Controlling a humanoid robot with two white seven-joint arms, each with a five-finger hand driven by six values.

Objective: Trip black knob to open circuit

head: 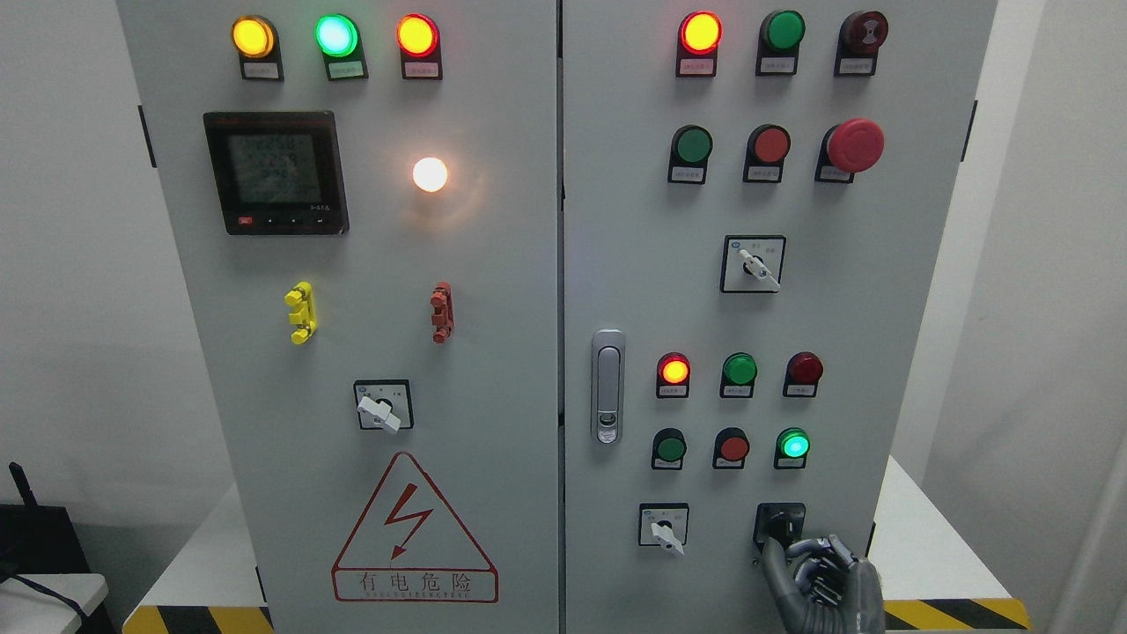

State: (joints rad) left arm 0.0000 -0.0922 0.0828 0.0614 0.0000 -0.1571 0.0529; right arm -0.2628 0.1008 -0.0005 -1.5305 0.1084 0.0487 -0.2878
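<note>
The black knob (780,525) sits in a black square plate at the lower right of the grey cabinet's right door (845,291). My right hand (814,577) rises from the bottom edge just below it. One grey finger (773,556) points up and reaches the knob's lower edge, while the other fingers are curled beside it to the right. The knob itself is not enclosed by the hand. My left arm does not show.
A white selector switch (663,527) is left of the knob, with rows of lit and unlit buttons above. A red mushroom stop button (854,145) and the door latch (607,386) protrude. Yellow-black floor tape (955,612) runs at the cabinet base.
</note>
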